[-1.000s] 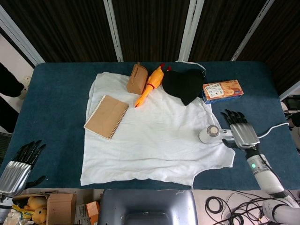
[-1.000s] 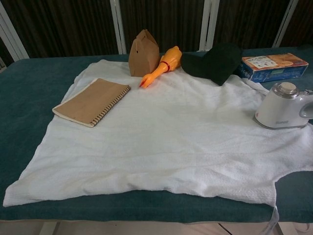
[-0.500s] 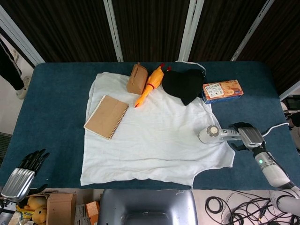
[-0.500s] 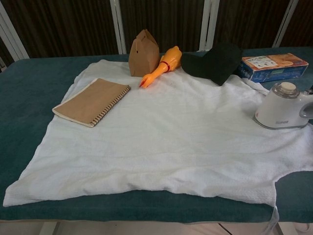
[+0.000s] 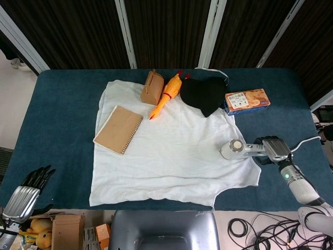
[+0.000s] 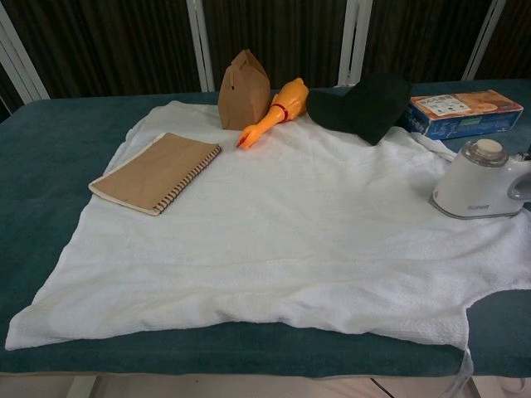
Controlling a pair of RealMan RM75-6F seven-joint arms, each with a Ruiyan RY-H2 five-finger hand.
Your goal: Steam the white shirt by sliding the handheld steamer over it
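Handheld steamer (image 5: 235, 148) sits upright on the right-hand edge of the white shirt (image 5: 171, 151), below the orange box (image 5: 246, 100), head pointing toward the shirt's middle. Right hand (image 5: 274, 148) is wrapped around the steamer's handle, fingers curled on it; grip looks complete, though the chest view shows only the steamer body (image 6: 479, 181), so contact on the underside cannot be confirmed. Left hand (image 5: 25, 190) hangs off the table's near-left corner, well apart from the shirt, fingers straight and holding nothing. Risks, as judged: the shirt lies loose and unpinned, so a slide toward the centre could bunch the cloth ahead of the soleplate rather than glide. The notebook (image 5: 118, 129), paper bag (image 5: 151, 87), rubber chicken (image 5: 166, 95) and black cloth (image 5: 204, 94) all rest on the shirt; a long stroke could shove them. The cable trailing from the steamer might snag. Against 1.0 s back: right hand was flat, fingers spread beside the handle; now closed on it. Steamer unmoved. Left hand sits lower.
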